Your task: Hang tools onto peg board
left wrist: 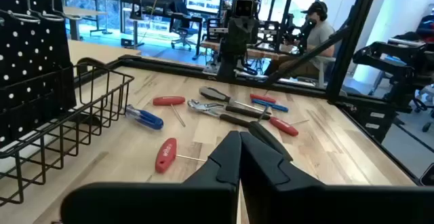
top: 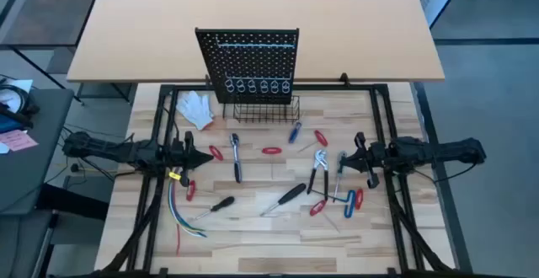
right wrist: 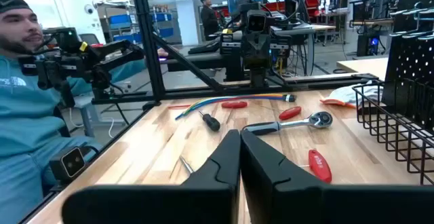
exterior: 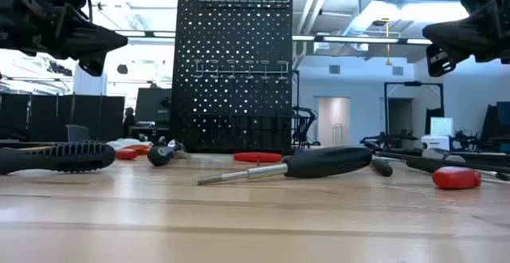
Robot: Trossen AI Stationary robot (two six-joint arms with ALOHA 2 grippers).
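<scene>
The black peg board (top: 248, 59) stands upright at the table's far side, with a row of metal rings (top: 257, 86) and a wire basket (top: 266, 109) at its foot. Several tools lie flat on the wooden table: a blue screwdriver (top: 294, 131), pliers (top: 318, 170), a ratchet (top: 235, 156), black-handled screwdrivers (top: 286, 197), and red-handled hex keys (top: 271, 150). My left gripper (top: 206, 157) hovers at the left, shut and empty; in its wrist view the fingers (left wrist: 239, 149) are together. My right gripper (top: 349, 155) hovers at the right, shut and empty (right wrist: 239, 146).
A white glove (top: 195, 108) lies left of the basket. A bundle of coloured wires (top: 180, 204) lies near my left gripper. Black frame rails (top: 160, 126) border the work area. A person (right wrist: 27, 81) sits beyond the table's left side, another (left wrist: 319, 27) beyond the right.
</scene>
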